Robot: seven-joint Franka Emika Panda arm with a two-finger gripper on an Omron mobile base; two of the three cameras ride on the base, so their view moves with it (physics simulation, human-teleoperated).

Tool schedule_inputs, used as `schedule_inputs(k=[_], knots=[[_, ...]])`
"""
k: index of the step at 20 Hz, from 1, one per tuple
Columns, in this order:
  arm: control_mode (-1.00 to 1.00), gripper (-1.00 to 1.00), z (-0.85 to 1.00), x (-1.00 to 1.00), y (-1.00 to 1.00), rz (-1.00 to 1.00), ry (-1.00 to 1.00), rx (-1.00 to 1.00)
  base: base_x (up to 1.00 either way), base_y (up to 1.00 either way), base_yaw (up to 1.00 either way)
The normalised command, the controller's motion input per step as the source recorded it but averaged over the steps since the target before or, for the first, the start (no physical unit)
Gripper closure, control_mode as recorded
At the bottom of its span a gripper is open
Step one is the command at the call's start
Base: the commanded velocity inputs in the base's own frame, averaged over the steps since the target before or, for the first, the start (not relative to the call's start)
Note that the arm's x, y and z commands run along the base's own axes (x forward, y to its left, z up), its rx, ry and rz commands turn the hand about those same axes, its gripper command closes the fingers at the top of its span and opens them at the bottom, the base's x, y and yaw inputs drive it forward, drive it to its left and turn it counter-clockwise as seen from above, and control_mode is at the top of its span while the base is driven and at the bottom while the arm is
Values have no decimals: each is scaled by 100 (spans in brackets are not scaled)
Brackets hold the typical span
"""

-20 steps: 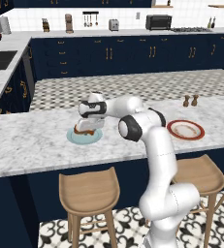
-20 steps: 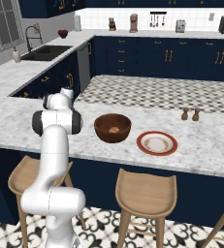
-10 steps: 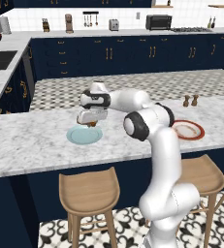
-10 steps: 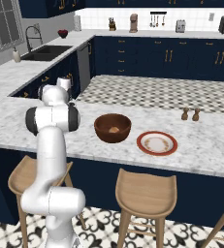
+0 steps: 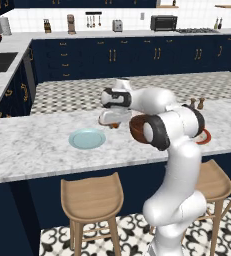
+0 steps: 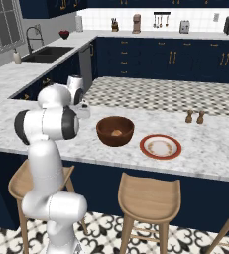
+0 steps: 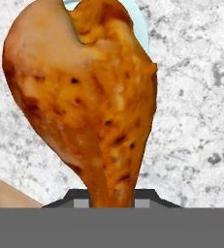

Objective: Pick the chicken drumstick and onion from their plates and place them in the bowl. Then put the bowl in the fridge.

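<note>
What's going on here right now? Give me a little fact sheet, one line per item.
gripper: shut on the chicken drumstick, lifted above the counter
blue plate: bare, left of the gripper in the left base view
bowl: on the counter, onion inside
red-rimmed plate: beside the bowl
shakers: two, behind the red-rimmed plate

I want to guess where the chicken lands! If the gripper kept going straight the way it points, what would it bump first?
Probably the marble counter: the gripper, shut on the chicken drumstick, points down beside the light blue plate. Depth is unclear.
</note>
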Motion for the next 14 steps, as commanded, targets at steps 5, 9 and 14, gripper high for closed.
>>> schedule_inputs(k=[5, 9, 14], knots=[[-100, 100, 2, -22, -20, -22, -3, -18, 0, 0, 0], [-100, 100, 54, -2, -38, -22, 0, -9, 0, 0, 0], [-100, 100, 28, 7, -89, -19, 5, 0, 0, 0, 0]])
